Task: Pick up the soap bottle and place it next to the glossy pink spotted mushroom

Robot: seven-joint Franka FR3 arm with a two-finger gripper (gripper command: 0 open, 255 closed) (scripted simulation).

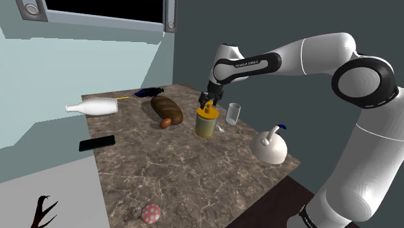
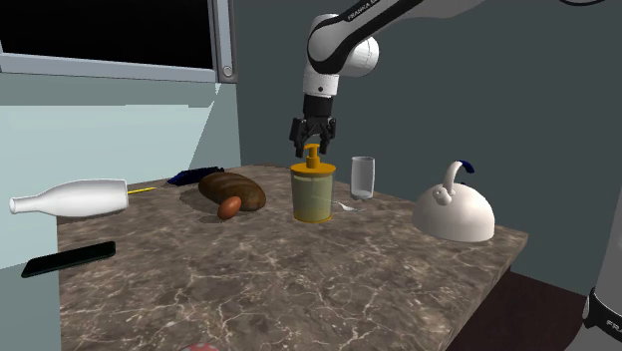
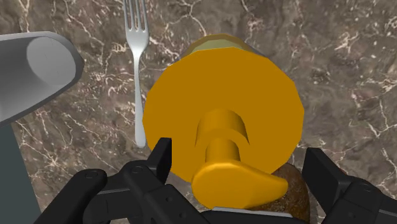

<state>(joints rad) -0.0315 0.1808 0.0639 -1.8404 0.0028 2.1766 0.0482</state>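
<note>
The soap bottle [image 1: 206,123] [image 2: 312,194] stands upright mid-table, a yellowish body under a wide orange cap [image 3: 222,95] with an orange pump. My black gripper [image 1: 207,102] [image 2: 313,138] [image 3: 240,156] hangs open directly above it. Its fingers stand apart on either side of the pump head without touching it. The pink spotted mushroom [image 1: 151,212] sits at the table's near edge, far from the bottle; just its top [image 2: 204,348] shows in the second exterior view.
On the brown marble table [image 1: 194,175]: a drinking glass [image 1: 233,113] [image 2: 363,176] and fork [image 3: 137,70] beside the bottle, a white kettle [image 1: 269,146], a bread loaf [image 1: 167,108] with a small brown egg-like object [image 1: 166,122], a lying white bottle [image 1: 94,107], a black phone [image 1: 97,143].
</note>
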